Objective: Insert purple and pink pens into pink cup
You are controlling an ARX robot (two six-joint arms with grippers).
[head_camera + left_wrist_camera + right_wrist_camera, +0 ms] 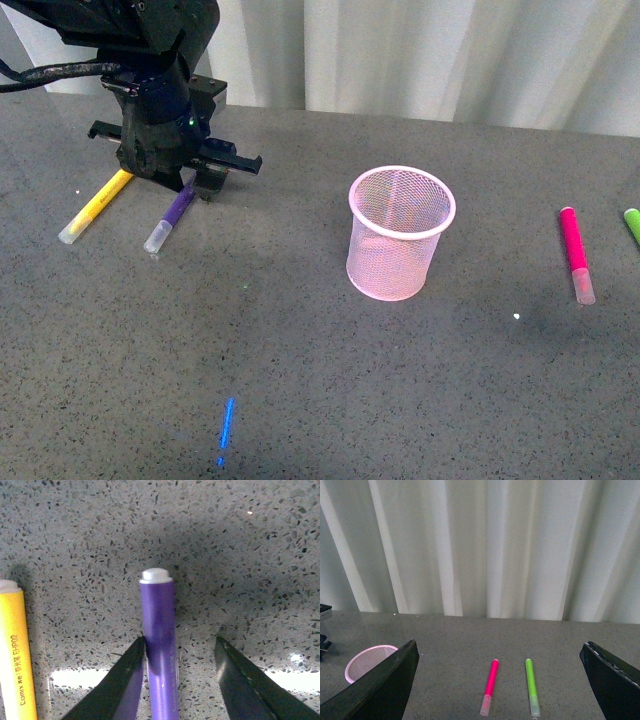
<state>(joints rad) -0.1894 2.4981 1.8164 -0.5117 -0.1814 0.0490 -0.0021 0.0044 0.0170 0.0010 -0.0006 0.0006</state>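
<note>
The purple pen (170, 222) lies on the grey table at the left, clear cap toward me. My left gripper (192, 186) is down over its far end, half open and closing. In the left wrist view the purple pen (159, 645) runs between the fingers, close against one finger (120, 682) with a gap to the other. The pink cup (400, 232) stands upright mid-table with nothing in it. The pink pen (576, 253) lies flat at the right. My right gripper (500, 647) is open, held above the table, looking level across it, with the pink pen (490, 682) and part of the pink cup (367, 661) low in view.
A yellow marker (95, 207) lies just left of the purple pen, also visible in the left wrist view (15, 650). A green marker (632, 225) lies at the right edge beside the pink pen (532, 685). White curtains hang behind the table. A blue light streak (227, 425) marks the near tabletop.
</note>
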